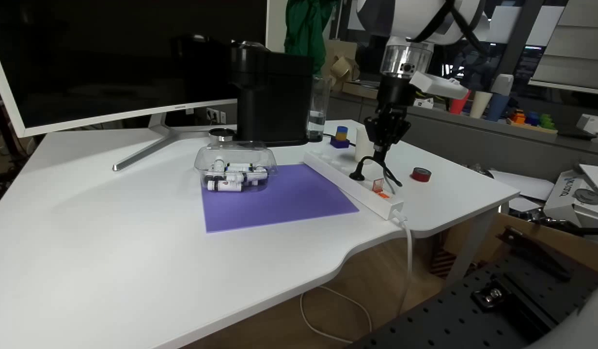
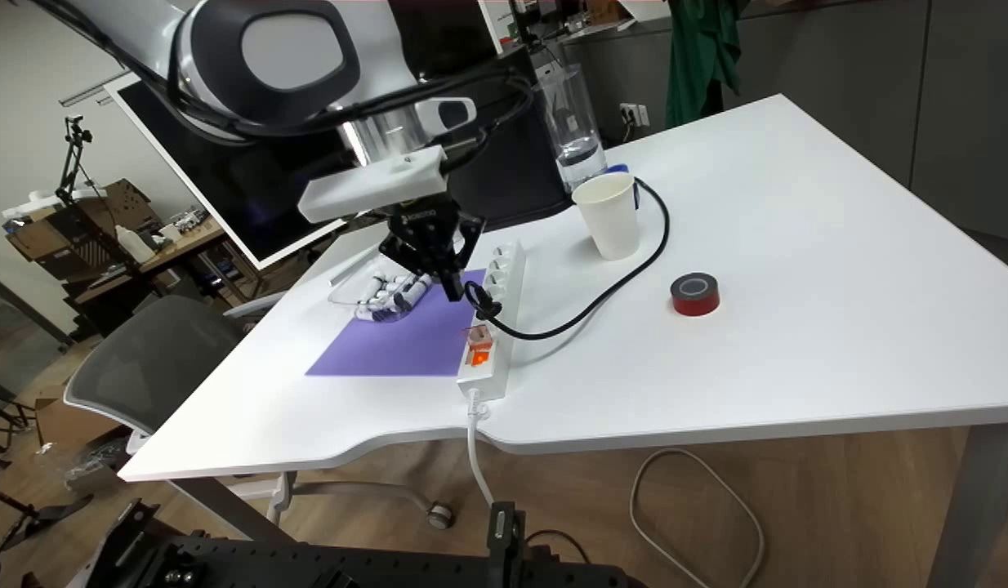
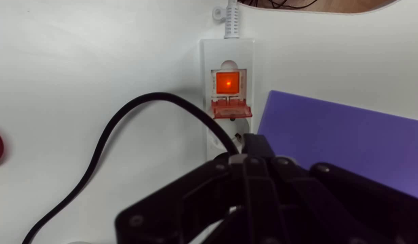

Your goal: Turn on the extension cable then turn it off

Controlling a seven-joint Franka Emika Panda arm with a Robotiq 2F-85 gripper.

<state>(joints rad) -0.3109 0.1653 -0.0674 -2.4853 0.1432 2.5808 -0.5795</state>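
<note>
The gripper (image 2: pixel 453 291) is pinched together, empty; the white power strip (image 1: pixel 345 181) runs near to far on the tabletop (image 2: pixel 798 286); its orange switch (image 2: pixel 479 358) lies lower and nearer than the gripper.

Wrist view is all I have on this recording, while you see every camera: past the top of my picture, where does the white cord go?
Observer: In both exterior views, the white cord hangs over the edge of the table.
Operator: The gripper blocks my sight of the power strip farther from that cord. What is on that stretch?
Observer: In an exterior view, a row of round white sockets runs on beyond the black plug.
</note>
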